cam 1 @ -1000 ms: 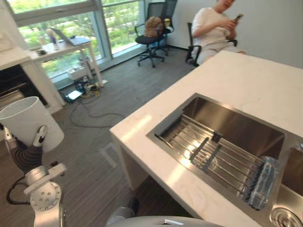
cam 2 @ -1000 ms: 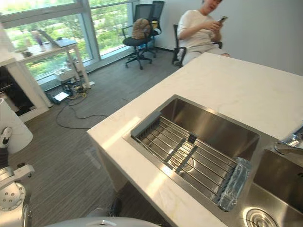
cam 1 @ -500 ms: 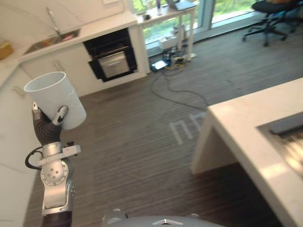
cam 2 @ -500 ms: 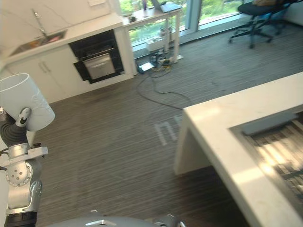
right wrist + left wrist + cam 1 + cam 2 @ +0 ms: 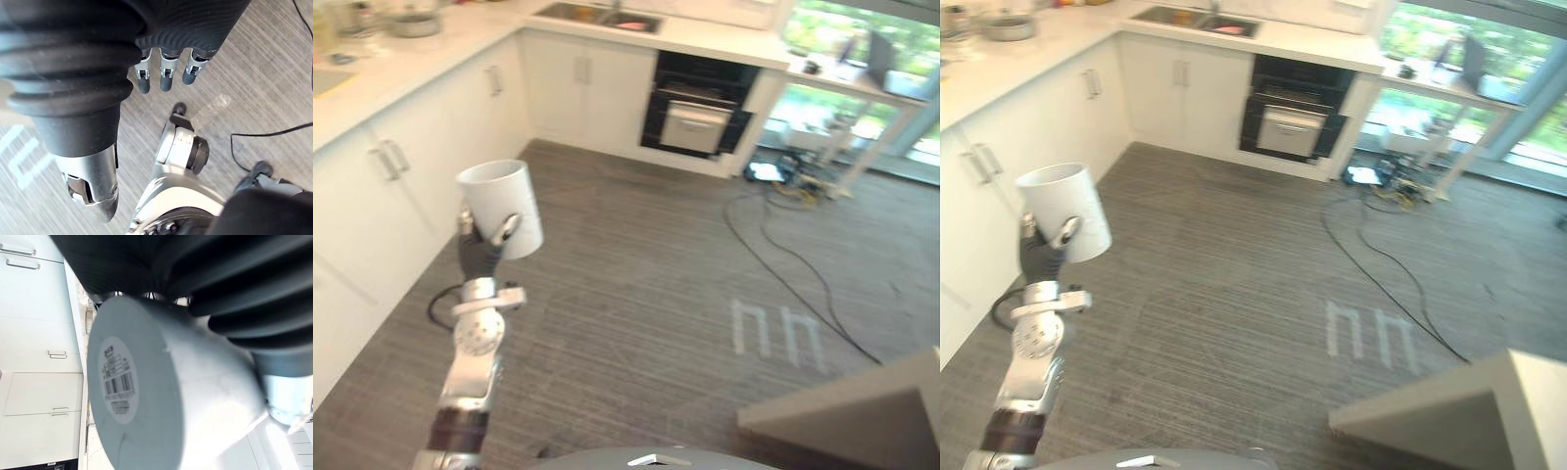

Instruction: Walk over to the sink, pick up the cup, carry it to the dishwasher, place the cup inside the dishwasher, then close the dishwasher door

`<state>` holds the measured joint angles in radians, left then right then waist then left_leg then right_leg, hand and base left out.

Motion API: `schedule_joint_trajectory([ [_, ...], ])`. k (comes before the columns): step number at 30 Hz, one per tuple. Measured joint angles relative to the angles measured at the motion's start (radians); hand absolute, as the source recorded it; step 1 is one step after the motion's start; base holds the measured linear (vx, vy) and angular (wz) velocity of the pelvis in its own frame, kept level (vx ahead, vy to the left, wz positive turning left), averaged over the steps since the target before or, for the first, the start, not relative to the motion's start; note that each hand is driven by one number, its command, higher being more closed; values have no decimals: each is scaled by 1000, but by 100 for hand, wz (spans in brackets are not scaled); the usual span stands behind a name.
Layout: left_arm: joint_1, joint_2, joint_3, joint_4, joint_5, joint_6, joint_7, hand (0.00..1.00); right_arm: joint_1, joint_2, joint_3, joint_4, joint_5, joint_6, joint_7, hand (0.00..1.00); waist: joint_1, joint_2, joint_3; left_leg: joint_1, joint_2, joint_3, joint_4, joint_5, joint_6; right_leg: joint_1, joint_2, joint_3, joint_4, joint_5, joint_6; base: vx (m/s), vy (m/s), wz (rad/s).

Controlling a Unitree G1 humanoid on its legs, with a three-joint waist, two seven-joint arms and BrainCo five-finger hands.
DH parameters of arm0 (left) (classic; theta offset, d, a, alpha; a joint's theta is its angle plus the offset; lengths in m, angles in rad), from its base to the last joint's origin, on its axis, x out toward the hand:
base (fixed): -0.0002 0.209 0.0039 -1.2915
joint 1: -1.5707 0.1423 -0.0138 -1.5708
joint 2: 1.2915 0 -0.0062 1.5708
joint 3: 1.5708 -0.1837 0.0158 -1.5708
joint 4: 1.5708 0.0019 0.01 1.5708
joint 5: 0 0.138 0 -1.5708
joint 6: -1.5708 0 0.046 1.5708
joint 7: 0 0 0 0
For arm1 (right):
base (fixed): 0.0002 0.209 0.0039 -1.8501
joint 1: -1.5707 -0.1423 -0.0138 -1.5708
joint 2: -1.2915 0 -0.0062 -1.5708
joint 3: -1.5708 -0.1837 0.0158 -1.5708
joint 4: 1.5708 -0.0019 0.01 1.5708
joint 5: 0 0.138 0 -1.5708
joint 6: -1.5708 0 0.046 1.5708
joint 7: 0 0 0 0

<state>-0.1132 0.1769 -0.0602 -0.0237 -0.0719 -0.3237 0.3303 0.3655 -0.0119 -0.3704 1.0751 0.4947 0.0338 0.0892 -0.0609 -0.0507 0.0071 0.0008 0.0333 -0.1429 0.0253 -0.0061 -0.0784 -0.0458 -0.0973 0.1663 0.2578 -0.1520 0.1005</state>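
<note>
Left hand (image 5: 480,257) fingers and thumb curled round a plain white round cup (image 5: 501,206), gripping low on its wall. Cup upright, mouth up, leaning a little, raised in the air on the robot's left. Seen from the left wrist: cup base with a barcode label, dark ribbed cover right against the cup wall. Right hand (image 5: 165,68) fingers (image 5: 165,81) straight and relaxed, thumb apart, nothing held, hanging over the floor. Below the cup: grey striped floor (image 5: 636,294). Just beside the cup on the robot's left: white cabinets with bar handles (image 5: 382,186). Well apart, ahead: black built-in appliance with a silver front panel (image 5: 695,113), set in the far row of white cabinets. Corner of a white table (image 5: 847,411) low on the robot's right. Cannot tell whether the appliance door is open or closed.
</note>
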Motion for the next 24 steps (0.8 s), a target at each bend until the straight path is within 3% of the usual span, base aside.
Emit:
schedule_joint_trajectory([
  [1, -16, -25, -7, -8, 0, 2, 9, 100, 14, -24, 48, -9, -27, -4, 38, 0, 15, 17, -11, -1, 5, -8, -1, -8, -10, 29, -3, -19, -45, -6, 3, 83, -87, 30],
  [3, -26, -19, -12, -8, 0, 7, 16, 100, 3, -44, 90, -6, -39, 6, 56, 0, 46, 22, -8, 12, 22, 19, -15, -1, -18, 38, 9, -22, -77, -12, -9, 53, -102, -10],
  [7, -19, -17, -21, -5, 15, 39, 16, 100, -33, -77, 149, -6, 2, 40, 60, 0, 26, 17, -7, 33, 57, 50, -51, 21, -36, 46, 39, -42, -89, 4, -30, -27, -75, -7],
  [11, -20, 20, -19, 1, 15, 42, 31, 100, -83, -113, 203, -5, 28, 56, 31, 0, 18, 15, -9, 40, 63, 86, -72, 45, -33, 48, 41, -34, -136, 49, -25, -81, 19, -18],
  [16, -20, 42, 8, 13, -31, 22, 55, 100, -86, -115, 189, 18, 60, 80, 38, 0, 6, 19, -9, 78, 60, 146, -103, 73, -23, 77, 31, -15, -191, 91, -13, -105, 40, -14],
  [20, -18, 40, 20, 17, -102, 9, 27, 100, -93, -114, 150, 43, 80, 106, 55, 0, 3, 26, -13, 91, 61, 212, -109, 84, -22, 86, 25, -16, -209, 98, -9, -113, 17, -9],
  [24, 17, 36, 19, 17, -104, 9, -4, 100, -87, -111, 112, 45, 92, 119, 64, 0, 1, 34, -13, 115, 61, 267, -110, 71, -28, 86, 16, -16, -222, 117, -5, -78, 26, -34],
])
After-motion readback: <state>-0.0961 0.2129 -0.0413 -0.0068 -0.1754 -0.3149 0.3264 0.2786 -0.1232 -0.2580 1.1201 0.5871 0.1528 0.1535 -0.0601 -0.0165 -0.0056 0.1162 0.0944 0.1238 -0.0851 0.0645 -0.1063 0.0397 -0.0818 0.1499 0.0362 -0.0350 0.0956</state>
